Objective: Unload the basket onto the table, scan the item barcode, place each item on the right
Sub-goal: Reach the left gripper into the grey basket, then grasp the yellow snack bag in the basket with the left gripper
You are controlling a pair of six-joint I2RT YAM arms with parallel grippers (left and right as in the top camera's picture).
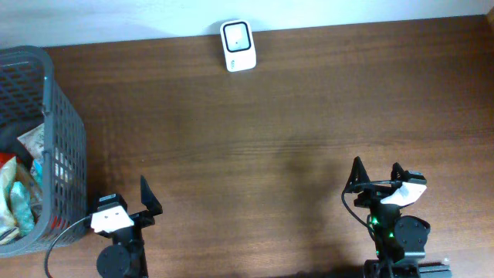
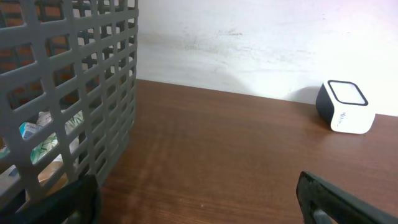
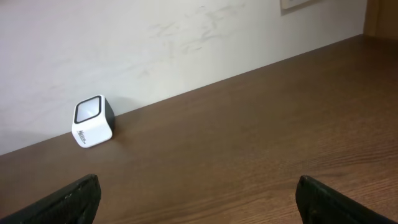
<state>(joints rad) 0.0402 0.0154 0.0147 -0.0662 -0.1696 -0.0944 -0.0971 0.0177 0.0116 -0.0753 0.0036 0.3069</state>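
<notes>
Jaws of left arm (image 1: 120,232) and right arm (image 1: 395,225) gape wide, empty.

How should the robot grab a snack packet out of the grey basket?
From straight above, through the open top, because the basket's mesh walls block every side. The packets lie loosely piled, so pinching a raised upper edge looks best. The left gripper is probably the one to use, since it sits right beside the basket.

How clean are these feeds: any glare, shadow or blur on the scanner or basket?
Overhead: scanner sharp, evenly lit; a faint shadow patch on the table mid-frame. Left wrist: basket mesh close and slightly soft, scanner casts a shadow on the wall. Right wrist: scanner crisp; right claw's fingers dark and blurred in the bottom corners.
</notes>
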